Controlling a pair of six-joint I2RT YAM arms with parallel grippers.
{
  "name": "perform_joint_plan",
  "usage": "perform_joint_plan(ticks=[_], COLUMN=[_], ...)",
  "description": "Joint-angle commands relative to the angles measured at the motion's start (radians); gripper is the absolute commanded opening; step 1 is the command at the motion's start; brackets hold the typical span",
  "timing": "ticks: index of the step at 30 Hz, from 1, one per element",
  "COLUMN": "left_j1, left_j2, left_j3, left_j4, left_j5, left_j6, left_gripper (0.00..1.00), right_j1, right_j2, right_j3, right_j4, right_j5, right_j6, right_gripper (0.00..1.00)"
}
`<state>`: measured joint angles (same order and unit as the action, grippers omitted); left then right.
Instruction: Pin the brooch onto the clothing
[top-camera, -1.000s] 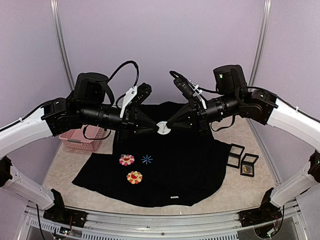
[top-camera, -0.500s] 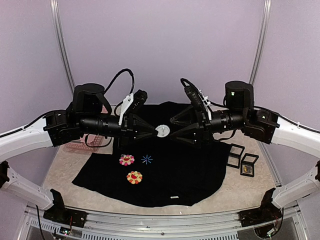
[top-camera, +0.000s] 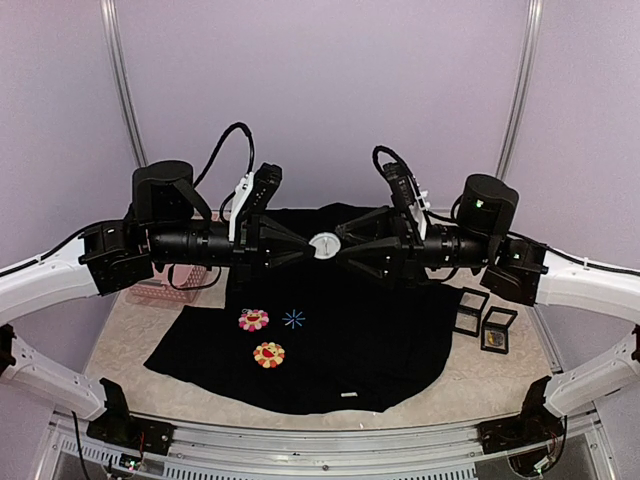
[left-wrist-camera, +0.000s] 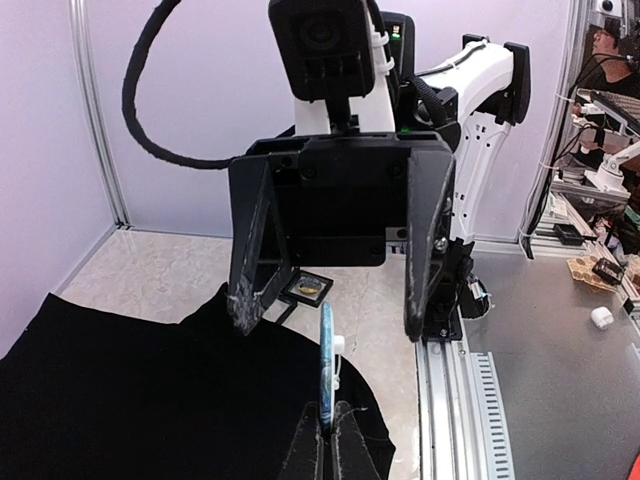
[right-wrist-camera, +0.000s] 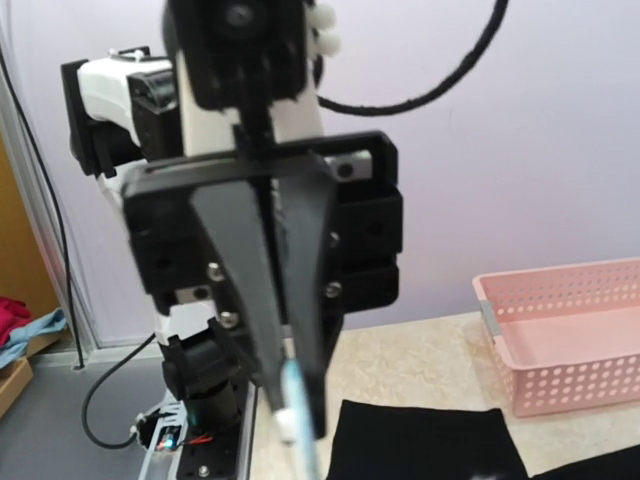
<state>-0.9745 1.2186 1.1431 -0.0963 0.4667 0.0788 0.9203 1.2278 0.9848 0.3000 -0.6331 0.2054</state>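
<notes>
The brooch (top-camera: 325, 245) hangs in the air above the black clothing (top-camera: 350, 330), between the two arms. My left gripper (top-camera: 308, 247) is shut on its left edge. In the left wrist view the brooch (left-wrist-camera: 326, 360) stands edge-on, blue rim up, out of my left gripper (left-wrist-camera: 326, 428). My right gripper (top-camera: 346, 247) faces it, open, one finger on each side of the brooch without touching it; the left wrist view shows the right gripper (left-wrist-camera: 333, 325) spread wide. The right wrist view shows the brooch (right-wrist-camera: 297, 408) in the left gripper (right-wrist-camera: 290, 392).
On the clothing lie a pink flower (top-camera: 253, 320), an orange flower (top-camera: 268, 354), a blue starburst (top-camera: 293, 318) and a white label (top-camera: 348, 396). A pink basket (top-camera: 160, 285) stands at the left. Two black display boxes (top-camera: 470, 310) (top-camera: 497, 330) sit at the right.
My right gripper has let go of the brooch and opened. Both arms have risen and levelled out, carrying the brooch a little higher in the left gripper.
</notes>
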Motion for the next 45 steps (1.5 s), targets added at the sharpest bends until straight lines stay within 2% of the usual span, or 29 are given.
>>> perform_joint_plan(ticks=[1,4,15,23,27,32,34,36,39,42,45], left_j1=[-0.013,-0.015,-0.028,-0.080,-0.082,-0.077,-0.064,-0.054,-0.052,-0.052,-0.052], left_j2=[0.006,0.008,0.012,0.011,0.006,-0.009,-0.009,-0.006,-0.008,-0.010,-0.010], left_j3=[0.014,0.017,0.013,0.011,0.010,-0.001,0.003,0.009,0.004,0.003,0.006], left_j4=[0.036,0.034,0.017,0.004,0.005,-0.001,-0.016,-0.025,-0.023,-0.022,-0.021], left_j5=[0.015,0.020,0.057,0.068,0.063,-0.066,-0.117,-0.121,-0.112,-0.110,-0.102], left_j6=[0.004,0.009,0.059,0.121,0.125,0.123,0.114,0.106,0.106,0.102,0.098], left_gripper=[0.00,0.00,0.00,0.00,0.00,0.00,0.00,0.00,0.00,0.00,0.00], right_j1=[0.016,0.017,0.017,0.017,0.016,0.016,0.017,0.017,0.017,0.016,0.016], right_j2=[0.037,0.056,0.061,0.065,0.080,0.011,-0.023,-0.041,-0.064,-0.071,-0.051], right_j3=[0.044,0.056,0.059,0.073,0.110,0.064,0.054,0.065,0.057,0.041,0.055], right_j4=[0.010,0.003,-0.034,-0.086,-0.142,-0.156,-0.199,-0.248,-0.233,-0.166,-0.177], right_j5=[0.016,0.017,0.081,0.160,0.165,-0.065,-0.136,-0.128,-0.005,0.053,0.090], right_j6=[0.010,0.012,0.026,0.039,0.028,-0.104,-0.162,-0.185,-0.167,-0.135,-0.126], right_gripper=[0.59,0.58,0.24,0.17,0.18,0.46,0.54,0.58,0.50,0.40,0.33])
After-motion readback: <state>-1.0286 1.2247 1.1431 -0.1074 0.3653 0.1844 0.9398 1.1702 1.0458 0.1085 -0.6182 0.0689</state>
